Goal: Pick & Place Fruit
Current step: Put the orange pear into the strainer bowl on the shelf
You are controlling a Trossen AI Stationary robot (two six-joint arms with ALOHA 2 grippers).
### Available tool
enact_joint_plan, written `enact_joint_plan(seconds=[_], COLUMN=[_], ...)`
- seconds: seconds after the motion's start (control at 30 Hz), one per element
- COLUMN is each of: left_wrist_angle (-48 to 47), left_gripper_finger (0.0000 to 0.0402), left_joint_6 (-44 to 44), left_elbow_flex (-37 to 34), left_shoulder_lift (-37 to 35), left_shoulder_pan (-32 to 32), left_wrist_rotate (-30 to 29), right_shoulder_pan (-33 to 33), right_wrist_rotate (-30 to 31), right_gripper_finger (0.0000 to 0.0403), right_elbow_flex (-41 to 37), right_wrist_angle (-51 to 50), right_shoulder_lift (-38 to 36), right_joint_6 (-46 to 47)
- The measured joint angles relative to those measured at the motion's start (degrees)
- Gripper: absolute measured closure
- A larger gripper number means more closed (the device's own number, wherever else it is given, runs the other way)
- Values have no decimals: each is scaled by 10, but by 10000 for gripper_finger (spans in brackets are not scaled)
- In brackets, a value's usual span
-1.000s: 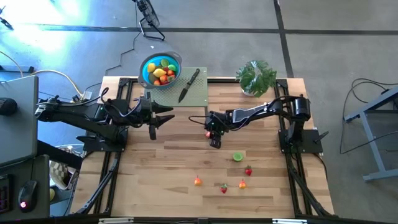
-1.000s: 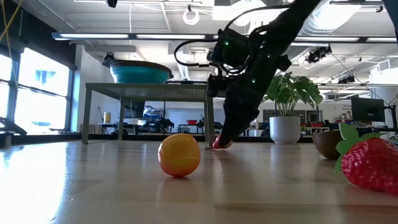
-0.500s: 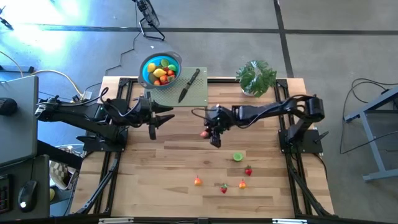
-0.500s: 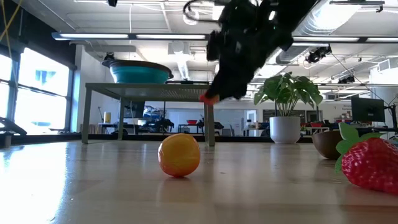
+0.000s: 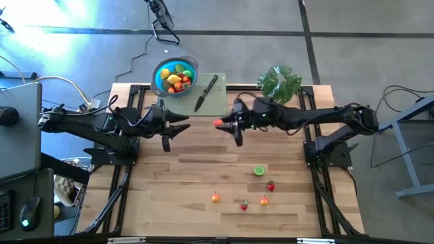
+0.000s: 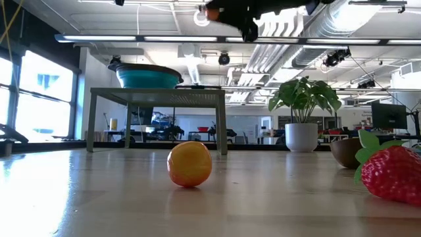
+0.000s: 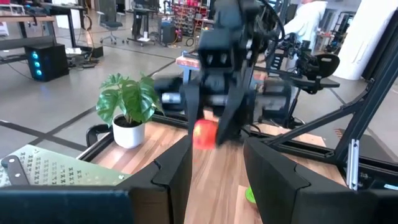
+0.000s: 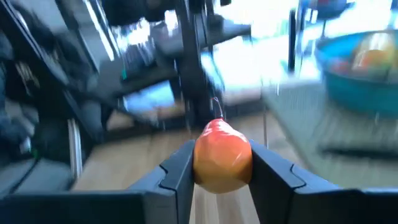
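Note:
My right gripper (image 5: 221,124) is high above the table's far middle, shut on a small red-orange fruit (image 8: 222,154) with a stem on top. The same fruit (image 7: 204,134) shows in the left wrist view in front of my left gripper (image 7: 216,171). My left gripper (image 5: 184,126) waits open at the left, fingers level and pointing right, with nothing between them. The blue bowl (image 5: 175,76) holds several fruit pieces and stands on a green perforated stand (image 5: 215,103) at the far edge. More fruit lies on the near table: a lime half (image 5: 258,171), a strawberry (image 5: 270,186), an orange (image 6: 189,164). My right gripper pinches the red-orange fruit between its two fingers, one on each side (image 8: 200,163) of its body. The fingers reach in nearly level from the table's right. The fruit is lifted well clear of the table, with its stem end up.
A black-handled knife (image 5: 205,93) lies on the green stand beside the bowl. A potted plant (image 5: 279,83) stands at the far right. Two small fruit pieces (image 5: 215,197) (image 5: 264,200) and a second strawberry (image 5: 244,205) lie near the front edge, with bare wood between them and the arms.
My right gripper has risen from the table with the red-orange fruit and tipped from pointing steeply down to nearly level. It has also gone toward the far edge and a little to the left. The fruit, at table level a second ago, now hangs high and clear.

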Motion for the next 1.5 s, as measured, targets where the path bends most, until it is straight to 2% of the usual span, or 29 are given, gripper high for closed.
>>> enact_joint_plan(seconds=[0.27,0.57,0.73,0.8,0.97,1.03,1.13,1.27,1.5], left_wrist_angle=[52,163,200,195,194,192,192,191,193], left_gripper_finger=[262,262,262,262,262,262,262,262,262], left_joint_6=[-2,9,15,8,-36,-49,-55,-23,3], left_elbow_flex=[0,0,0,0,0,0,0,0,0], left_shoulder_lift=[24,99,109,102,82,82,82,85,88], left_shoulder_pan=[0,0,2,14,71,92,114,116,117], left_wrist_rotate=[0,0,2,21,138,168,187,206,207], right_shoulder_pan=[0,1,1,1,1,2,2,2,2], right_wrist_rotate=[19,19,17,12,-2,-7,-10,-10,-10], right_gripper_finger=[284,284,288,288,285,287,288,283,288], right_elbow_flex=[0,0,0,0,0,0,0,0,0], right_wrist_angle=[110,118,118,118,126,127,127,127,126], right_shoulder_lift=[-14,-14,-14,-14,-14,-14,-14,-14,-14], right_joint_6=[2,3,9,9,9,9,9,9,9])
